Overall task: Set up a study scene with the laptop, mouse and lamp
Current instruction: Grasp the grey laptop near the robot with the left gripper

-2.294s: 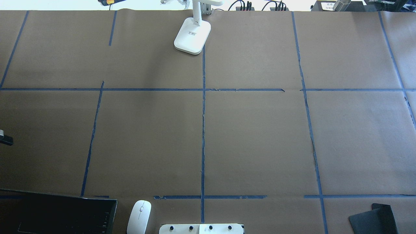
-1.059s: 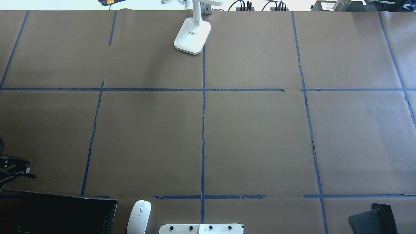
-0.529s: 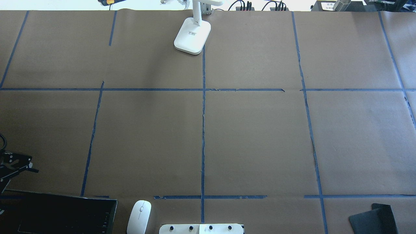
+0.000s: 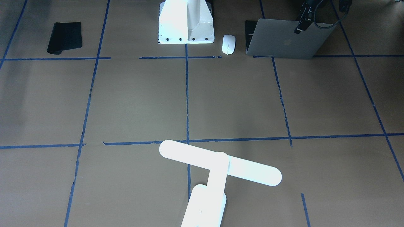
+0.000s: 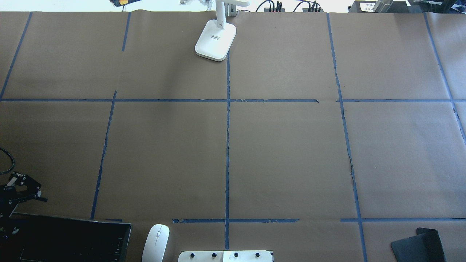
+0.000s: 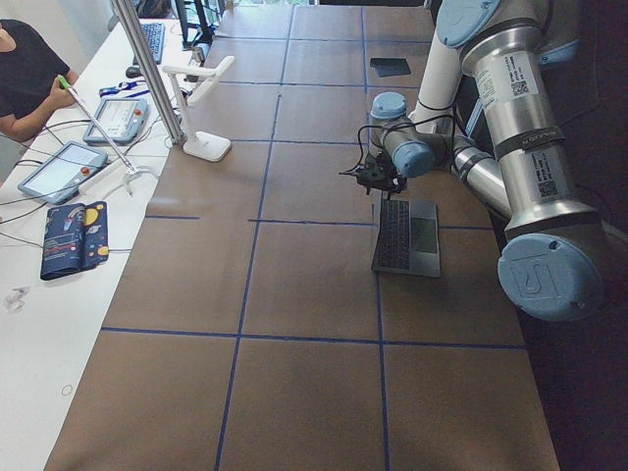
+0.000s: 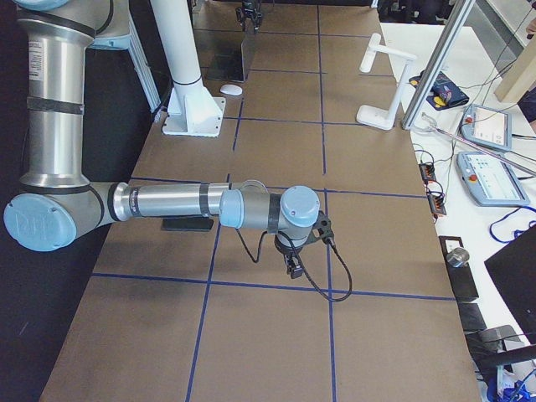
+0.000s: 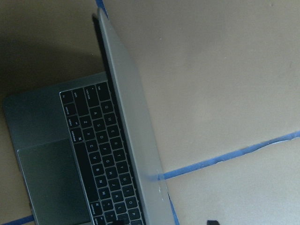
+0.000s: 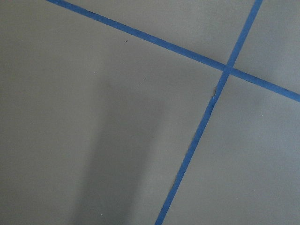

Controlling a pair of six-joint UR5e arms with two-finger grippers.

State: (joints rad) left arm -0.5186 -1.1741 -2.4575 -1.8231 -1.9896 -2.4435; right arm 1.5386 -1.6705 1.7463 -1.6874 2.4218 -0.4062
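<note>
"Laptop point(image 4: 284, 42) first: where did it sit?"

"Open on the counter point(image 4: 236, 94) at my own edge, on my left side, with the lid raised and its back turned to the far side. My left end effector point(image 4: 298, 30) hung at the lid's top edge with its fingers parted. Whether it touched the lid, I could not tell."

"And the mouse point(image 4: 228, 44) and lamp point(image 4: 217, 164)?"

"The mouse lay just beside the laptop, between it and my white pedestal point(image 4: 186, 22). The lamp stood at the far edge, well apart from both. My right end effector point(image 7: 293, 266) hovered low over the counter near a crossing of blue tape point(image 9: 227, 68). It was open."
</note>
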